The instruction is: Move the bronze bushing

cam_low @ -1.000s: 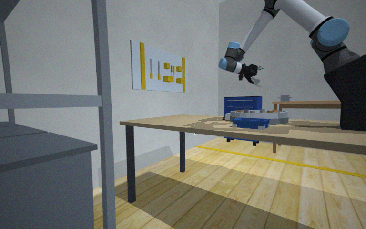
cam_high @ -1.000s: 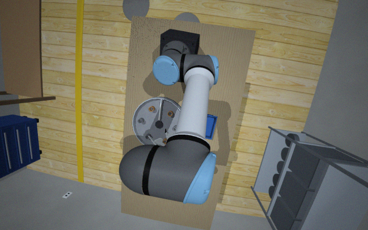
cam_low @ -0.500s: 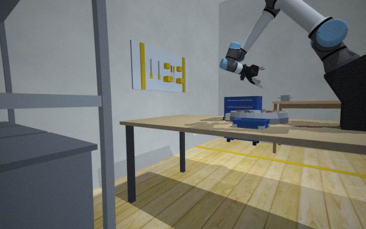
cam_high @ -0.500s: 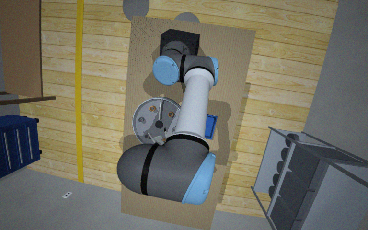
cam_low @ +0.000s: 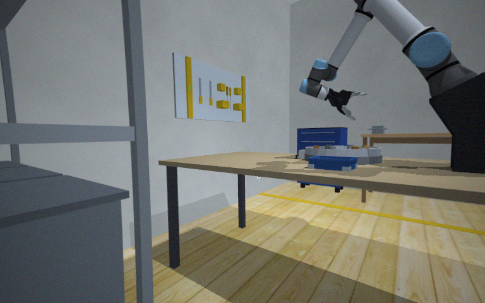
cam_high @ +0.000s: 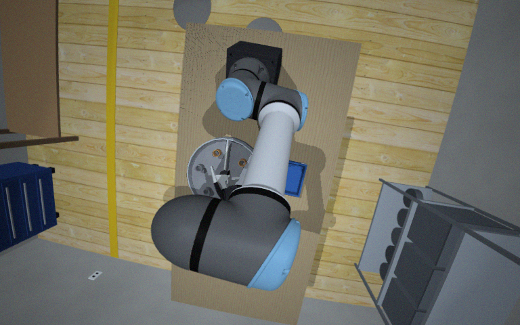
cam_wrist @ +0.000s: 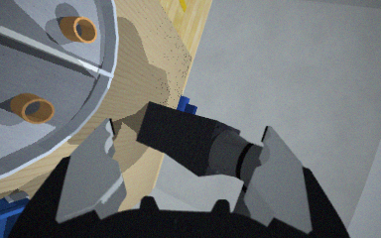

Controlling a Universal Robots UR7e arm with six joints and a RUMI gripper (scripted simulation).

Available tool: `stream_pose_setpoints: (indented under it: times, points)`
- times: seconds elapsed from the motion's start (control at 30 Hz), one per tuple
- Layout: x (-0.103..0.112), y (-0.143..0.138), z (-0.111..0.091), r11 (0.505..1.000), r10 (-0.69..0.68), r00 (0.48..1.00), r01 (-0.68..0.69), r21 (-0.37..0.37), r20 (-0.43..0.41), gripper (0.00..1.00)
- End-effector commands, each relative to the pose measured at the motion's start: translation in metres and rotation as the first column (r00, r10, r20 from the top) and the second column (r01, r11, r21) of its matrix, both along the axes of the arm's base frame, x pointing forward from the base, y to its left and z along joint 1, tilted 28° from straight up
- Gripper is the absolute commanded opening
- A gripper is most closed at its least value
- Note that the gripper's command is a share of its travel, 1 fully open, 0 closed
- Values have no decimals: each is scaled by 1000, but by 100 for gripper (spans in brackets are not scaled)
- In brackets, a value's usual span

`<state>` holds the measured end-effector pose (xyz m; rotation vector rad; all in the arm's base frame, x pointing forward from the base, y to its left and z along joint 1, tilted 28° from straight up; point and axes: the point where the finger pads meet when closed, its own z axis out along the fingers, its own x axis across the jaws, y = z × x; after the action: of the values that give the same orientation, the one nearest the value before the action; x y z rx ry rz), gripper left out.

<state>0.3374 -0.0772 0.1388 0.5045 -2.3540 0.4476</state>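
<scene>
The round grey turntable (cam_high: 217, 166) stands on the table, split by thin dividers. Two bronze bushings (cam_high: 217, 152) (cam_high: 242, 162) sit in its far sections, and grey bushings (cam_high: 200, 167) lie in the left sections. In the wrist view the two bronze bushings (cam_wrist: 78, 29) (cam_wrist: 33, 108) show at the upper left on the turntable (cam_wrist: 45, 74). The blue crate (cam_high: 296, 178) (cam_low: 332, 162) sits beside the turntable, partly hidden by the arm. My gripper (cam_low: 351, 105) (cam_wrist: 189, 123) is open and empty, high above the turntable's edge, with nothing between the fingers.
The arm's big elbow (cam_high: 226, 241) hides part of the turntable in the overhead view. The black robot base (cam_high: 253, 57) stands at the table's far end. A blue cabinet (cam_high: 22, 203) and a grey shelf (cam_high: 433, 248) stand on the floor off the table.
</scene>
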Motion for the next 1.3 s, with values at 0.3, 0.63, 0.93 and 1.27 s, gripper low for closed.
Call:
stream_pose_setpoints:
  times: [0.3,0.63,0.93,1.27]
  points:
    - [-21,-10,-57,923,-376,888,335,189,263,100]
    - [-18,-16,-81,818,-574,723,479,319,385,100]
    - [-5,-29,-98,677,-734,469,561,476,491,100]
    - [7,-44,-101,582,-799,262,566,584,542,100]
